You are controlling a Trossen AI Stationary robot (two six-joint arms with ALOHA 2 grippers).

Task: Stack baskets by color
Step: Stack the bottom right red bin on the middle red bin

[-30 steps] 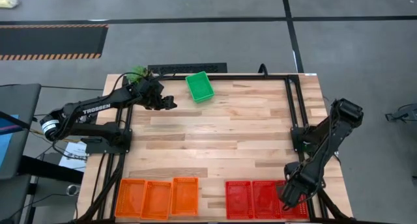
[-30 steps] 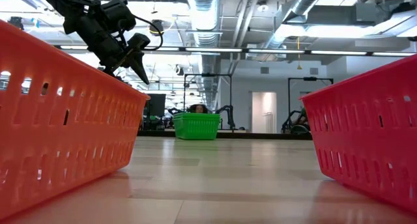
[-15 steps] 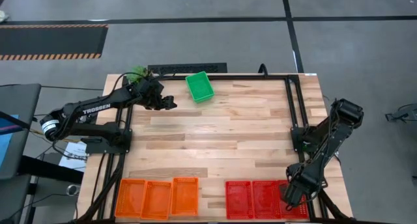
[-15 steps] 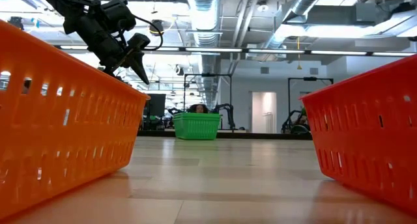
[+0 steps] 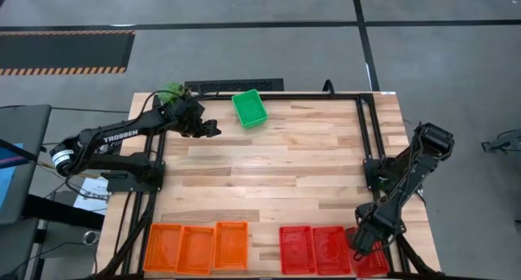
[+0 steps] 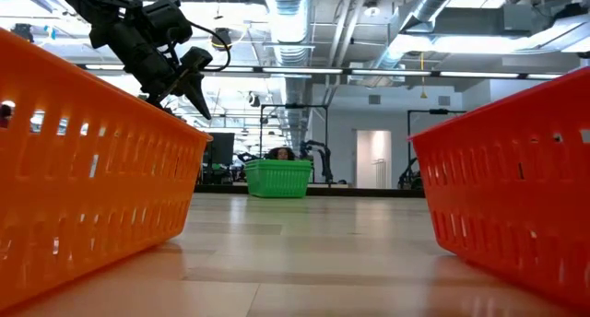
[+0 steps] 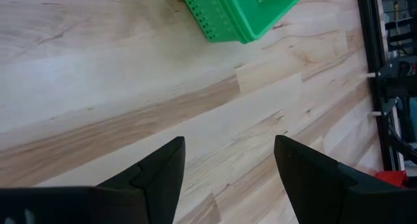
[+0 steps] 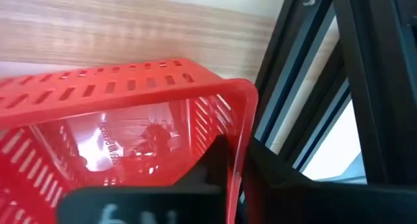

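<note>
Three orange baskets (image 5: 196, 247) stand side by side at the table's near left. Three red baskets stand at the near right; two of them (image 5: 314, 249) lie free. My right gripper (image 5: 358, 247) is down on the rightmost red basket (image 5: 376, 260) and shut on it. One green basket (image 5: 249, 108) sits on its base at the far edge. My left gripper (image 5: 213, 129) hovers open just left of the green basket and above the table, with nothing between its fingers (image 7: 163, 178). My right gripper holds a wall of the rightmost red basket close to a corner (image 8: 240, 129), pinched with one finger (image 8: 210, 160) inside the basket and one outside. The fingers come from above, slanting down. The arm hides how the basket sits on the table.
A black frame rail (image 5: 366, 133) runs along the table's right side, close to my right arm. A potted green plant (image 5: 169, 93) and a black strip (image 5: 234, 85) sit at the far edge. Bare wood (image 5: 269, 174) lies between the green basket and the near rows.
My right gripper has sunk onto the rightmost red basket and shut on its wall. The row of red baskets has slid a little toward the table's left.
</note>
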